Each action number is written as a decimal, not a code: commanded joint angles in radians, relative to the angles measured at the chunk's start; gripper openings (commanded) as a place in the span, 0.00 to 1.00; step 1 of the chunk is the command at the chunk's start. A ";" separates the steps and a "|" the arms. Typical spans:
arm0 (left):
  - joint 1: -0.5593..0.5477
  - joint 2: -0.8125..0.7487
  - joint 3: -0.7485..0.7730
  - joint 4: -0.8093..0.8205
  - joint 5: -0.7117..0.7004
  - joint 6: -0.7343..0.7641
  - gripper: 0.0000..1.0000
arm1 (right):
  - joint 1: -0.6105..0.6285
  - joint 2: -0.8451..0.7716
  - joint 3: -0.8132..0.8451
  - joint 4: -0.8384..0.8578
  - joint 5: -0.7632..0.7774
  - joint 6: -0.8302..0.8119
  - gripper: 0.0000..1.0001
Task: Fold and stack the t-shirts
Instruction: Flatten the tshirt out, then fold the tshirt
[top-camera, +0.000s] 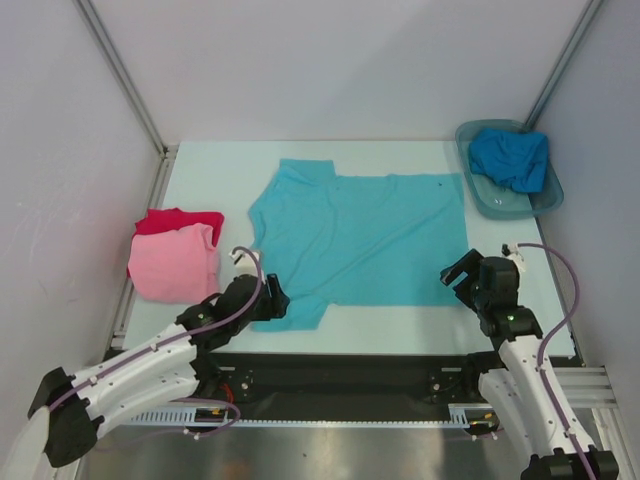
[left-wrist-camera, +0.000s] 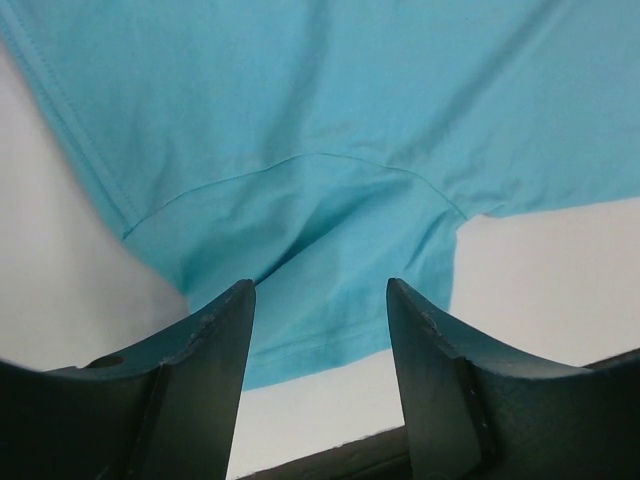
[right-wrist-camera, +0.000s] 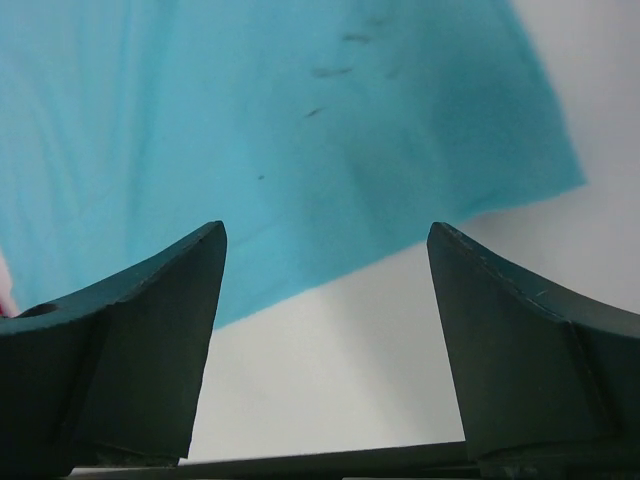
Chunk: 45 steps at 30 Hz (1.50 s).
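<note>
At the middle of the surface (top-camera: 410, 318): turquoise shirt (top-camera: 370, 235), spread flat, hem toward the right edge, neck toward the left edge, one sleeve toward the far edge and the near sleeve (top-camera: 305, 312) toward the near edge. At the left edge: pink shirt (top-camera: 175, 265), folded, lying on the red shirt (top-camera: 178, 220), with only a far strip of red showing. In the far right corner: tub (top-camera: 497, 208), with the blue shirt (top-camera: 510, 158) crumpled inside. Left tool (top-camera: 278, 300) low over the near sleeve, jaws moderately apart, cloth lying flat beneath and between the fingers (left-wrist-camera: 215, 340), not pinched, nothing held. Right tool (top-camera: 458, 280) by the near right corner of the turquoise shirt, jaws wide, fingers (right-wrist-camera: 500, 320) over the cloth, nothing between them. Both tools well apart from the pink shirt, red shirt and tub.
</note>
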 joint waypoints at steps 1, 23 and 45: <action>-0.008 -0.034 -0.023 -0.013 -0.058 -0.037 0.61 | 0.004 -0.027 0.012 -0.061 0.236 0.092 0.86; -0.007 -0.140 -0.092 -0.144 -0.018 -0.180 0.62 | 0.000 -0.024 -0.111 -0.067 0.215 0.259 0.84; -0.022 -0.066 0.003 -0.376 -0.192 -0.327 0.61 | -0.197 0.094 -0.123 0.031 0.103 0.227 0.84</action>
